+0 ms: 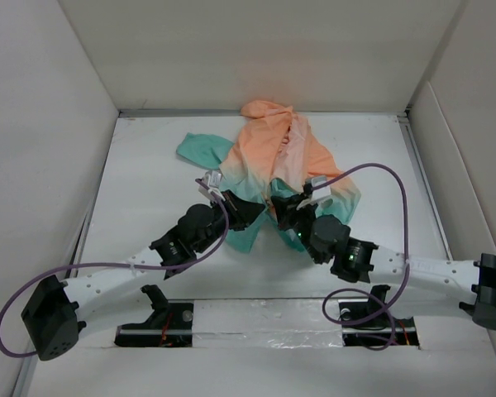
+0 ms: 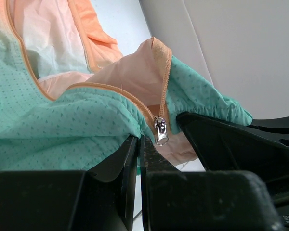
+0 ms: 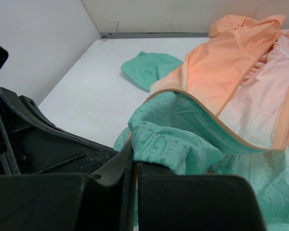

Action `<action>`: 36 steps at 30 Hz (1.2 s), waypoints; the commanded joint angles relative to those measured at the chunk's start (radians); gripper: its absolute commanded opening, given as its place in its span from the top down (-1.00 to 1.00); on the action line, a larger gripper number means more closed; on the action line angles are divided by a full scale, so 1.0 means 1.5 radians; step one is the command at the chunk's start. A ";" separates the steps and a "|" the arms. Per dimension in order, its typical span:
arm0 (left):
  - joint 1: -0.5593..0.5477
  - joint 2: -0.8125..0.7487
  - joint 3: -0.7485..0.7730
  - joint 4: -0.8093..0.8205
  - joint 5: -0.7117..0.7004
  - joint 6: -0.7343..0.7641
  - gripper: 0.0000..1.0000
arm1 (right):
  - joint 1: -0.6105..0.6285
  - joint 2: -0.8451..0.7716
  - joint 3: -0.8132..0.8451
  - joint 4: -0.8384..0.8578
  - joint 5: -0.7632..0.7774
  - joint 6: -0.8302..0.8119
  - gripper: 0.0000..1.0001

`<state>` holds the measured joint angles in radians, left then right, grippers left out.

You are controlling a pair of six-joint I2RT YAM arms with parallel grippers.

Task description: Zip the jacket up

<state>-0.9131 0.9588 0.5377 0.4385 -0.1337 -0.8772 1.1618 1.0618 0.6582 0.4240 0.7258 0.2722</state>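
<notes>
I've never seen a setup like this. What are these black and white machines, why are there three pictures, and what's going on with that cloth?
Two robot arms are bolted at the near edge of the table. One picture looks down from above. The other two come from a small camera on each wrist. An orange-to-teal jacket lies mostly unzipped on the table. The left end effector and right end effector each pinch its teal hem, one on either side of the silver zipper slider.

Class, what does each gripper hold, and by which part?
The jacket: left gripper pinches its teal hem beside the zipper pull; right gripper pinches the gathered teal hem.
</notes>
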 commanded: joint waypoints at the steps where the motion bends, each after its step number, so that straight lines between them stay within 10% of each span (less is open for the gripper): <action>1: -0.002 -0.003 0.029 -0.016 0.011 0.025 1.00 | 0.007 0.003 0.055 -0.018 0.013 -0.016 1.00; 36: -0.002 -0.035 -0.022 -0.257 0.181 0.094 1.00 | -0.162 0.049 0.105 -0.199 -0.358 0.083 1.00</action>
<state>-0.9016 0.9207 0.5365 0.1635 0.0235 -0.7589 0.9688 1.1740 0.8062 0.0544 0.2260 0.3851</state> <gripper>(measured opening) 0.021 0.029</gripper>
